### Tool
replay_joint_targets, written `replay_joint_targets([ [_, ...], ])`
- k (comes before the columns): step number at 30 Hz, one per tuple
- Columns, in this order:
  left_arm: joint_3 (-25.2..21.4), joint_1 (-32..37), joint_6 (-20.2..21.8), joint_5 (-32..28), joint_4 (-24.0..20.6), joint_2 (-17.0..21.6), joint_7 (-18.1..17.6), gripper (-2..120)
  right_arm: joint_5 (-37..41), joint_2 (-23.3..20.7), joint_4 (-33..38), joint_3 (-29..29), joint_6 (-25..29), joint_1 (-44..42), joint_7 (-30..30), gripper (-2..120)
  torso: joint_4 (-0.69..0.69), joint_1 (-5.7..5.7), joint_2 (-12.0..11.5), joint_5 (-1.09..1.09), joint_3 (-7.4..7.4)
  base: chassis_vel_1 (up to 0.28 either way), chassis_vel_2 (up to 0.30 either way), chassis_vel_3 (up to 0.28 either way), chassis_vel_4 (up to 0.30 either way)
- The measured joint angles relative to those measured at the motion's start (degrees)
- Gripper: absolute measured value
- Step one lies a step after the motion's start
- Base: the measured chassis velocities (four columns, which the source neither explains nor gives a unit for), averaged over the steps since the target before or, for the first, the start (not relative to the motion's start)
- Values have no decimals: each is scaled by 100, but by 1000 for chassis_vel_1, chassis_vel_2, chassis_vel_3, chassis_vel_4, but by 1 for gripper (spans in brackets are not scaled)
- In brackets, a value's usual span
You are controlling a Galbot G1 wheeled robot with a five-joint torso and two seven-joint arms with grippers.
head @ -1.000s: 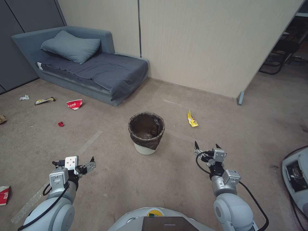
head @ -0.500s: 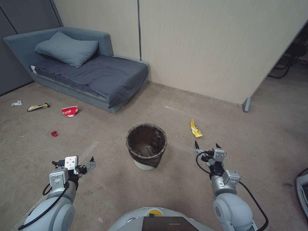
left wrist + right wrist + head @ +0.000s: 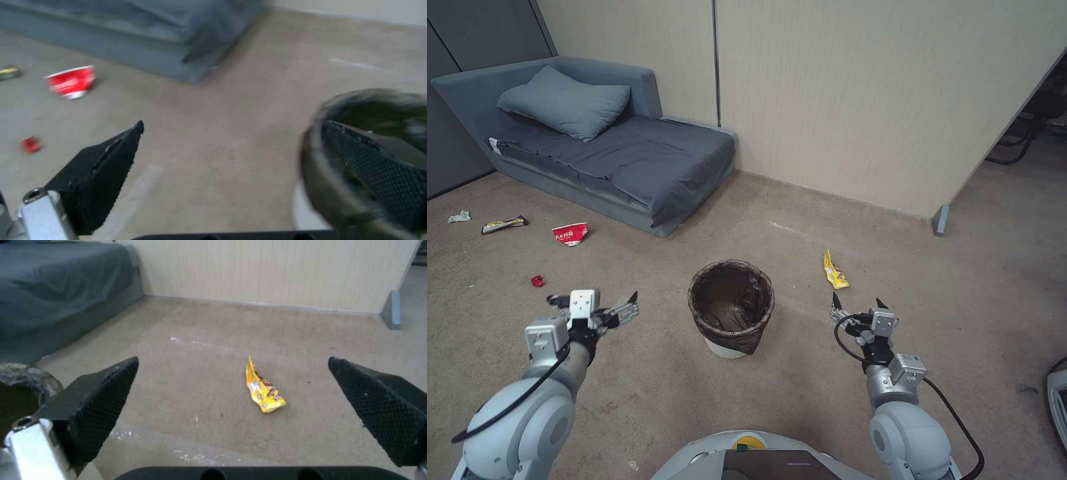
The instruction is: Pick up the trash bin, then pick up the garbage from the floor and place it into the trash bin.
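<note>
On the floor (image 3: 800, 387) straight ahead stands the trash bin (image 3: 731, 307); left tool (image 3: 602, 308), wide open and empty, hangs near its left side, right tool (image 3: 856, 305), also wide open, empty, hovers just nearer than the yellow wrapper (image 3: 834, 270)

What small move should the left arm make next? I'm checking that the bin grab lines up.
Probably ease the left gripper further toward the trash bin's rim. Its jaws are open and level with the rim but apart from it, and the bin stands on the floor. The right gripper waits, open.
</note>
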Motion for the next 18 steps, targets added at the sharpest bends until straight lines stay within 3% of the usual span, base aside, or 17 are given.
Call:
replay_joint_targets([
  [5,200,-211,3,-510,83,224,169,100,0,-36,-11,-46,-10,42,1,100,2,0,0,1,0,0,0,0,0],
  [8,663,-605,5,-1166,275,494,197,100,-8,-60,-29,-55,-27,45,6,100,4,0,0,1,0,0,0,0,0],
  [11,1081,-928,6,-1302,528,676,191,100,-23,-56,-32,-30,-31,-6,18,100,-2,0,0,0,0,0,0,0,0],
  [18,1609,-1203,9,-1335,1052,850,186,100,-48,-91,-120,-30,-82,64,51,100,5,0,0,1,0,0,0,0,0],
])
